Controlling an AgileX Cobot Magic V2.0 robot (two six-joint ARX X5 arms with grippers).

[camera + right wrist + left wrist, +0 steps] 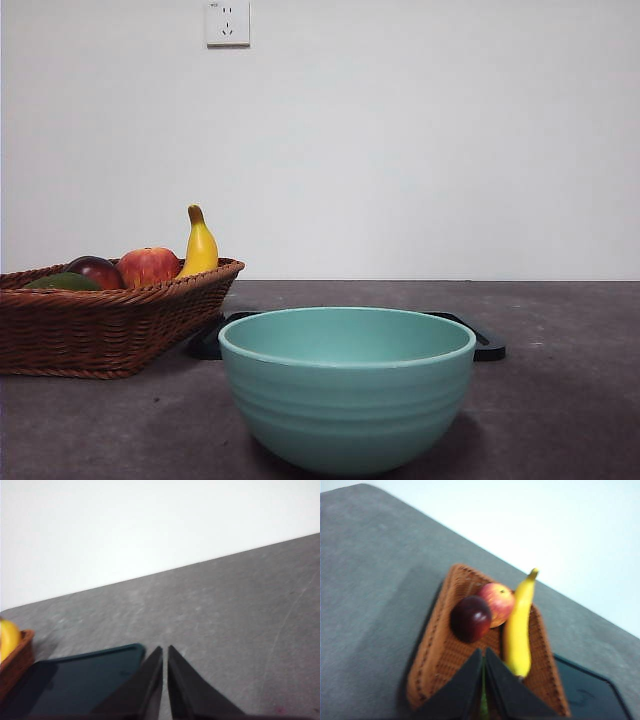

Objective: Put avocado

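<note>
The avocado (62, 283) is dark olive-green and lies low at the left end of the wicker basket (100, 335), mostly hidden by the rim. In the left wrist view my left gripper (483, 652) is shut and empty, held above the basket (437, 655). Only a green sliver (483, 706) shows between its jaws. My right gripper (165, 649) is shut and empty over the table by the black tray (85, 680). Neither arm shows in the front view.
The basket also holds a dark red-purple fruit (95, 270), a red-yellow apple (148, 266) and a banana (200, 245). A teal bowl (345, 400) stands in front at the centre. The flat black tray (485, 345) lies behind it.
</note>
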